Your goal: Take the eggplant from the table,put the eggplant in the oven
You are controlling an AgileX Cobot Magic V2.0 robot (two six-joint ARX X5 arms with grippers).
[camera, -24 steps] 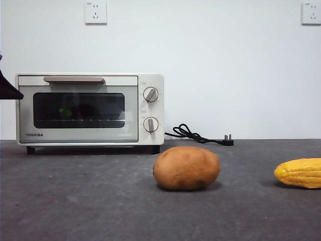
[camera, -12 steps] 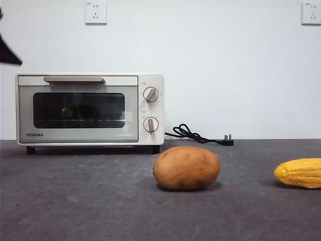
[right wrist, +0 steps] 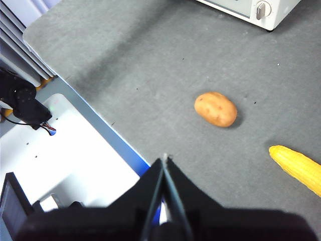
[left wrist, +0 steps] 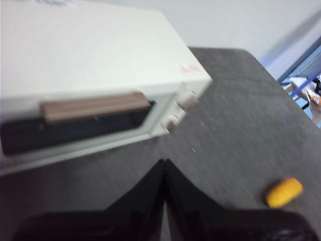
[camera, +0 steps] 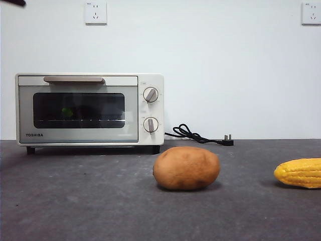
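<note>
Sitting behind the shut glass door of the oven (camera: 90, 109) at left of frame, the eggplant (camera: 67, 112) looks delivered, both pincers closed and empty, so only retreat seems needed

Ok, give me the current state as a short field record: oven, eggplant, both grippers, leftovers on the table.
oven: door closed
eggplant: green cap visible through glass, inside on the rack
left gripper: shut, empty, raised above the oven
right gripper: shut, empty, waiting high over the table edge
potato: on table
corn: on table
</note>
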